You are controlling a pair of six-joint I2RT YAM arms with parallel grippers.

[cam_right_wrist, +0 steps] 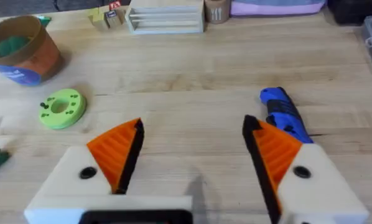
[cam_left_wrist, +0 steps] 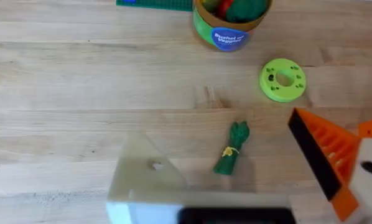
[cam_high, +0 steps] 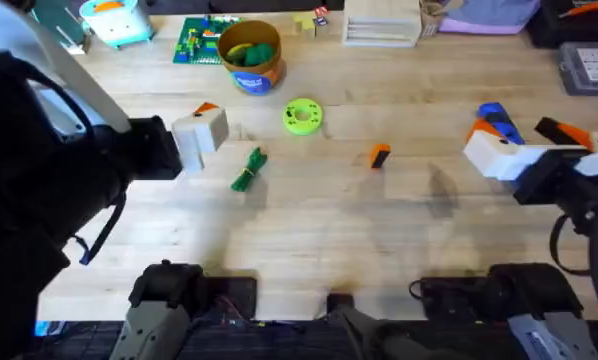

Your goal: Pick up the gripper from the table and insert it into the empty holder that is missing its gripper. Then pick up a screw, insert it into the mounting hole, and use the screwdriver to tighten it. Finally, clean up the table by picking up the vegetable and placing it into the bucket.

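While wide open, right gripper [cam_right_wrist: 192, 155] empty.

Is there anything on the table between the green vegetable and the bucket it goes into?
Nothing visible: bare table lies between the vegetable and the bucket. The lime ring sits off to one side of that line.

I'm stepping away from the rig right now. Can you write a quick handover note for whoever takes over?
Left gripper: open, holding nothing.
Right gripper: open, holding nothing, next to the screwdriver.
The gripper lies loose mid-table.
The holder is bare, with its mounting hole open.
The vegetable lies on the table, apart from the lime ring.
The bucket stands at the far side.
Done: nothing yet.
Left: seat the gripper, screw and tighten it, then put the vegetable in the bucket.
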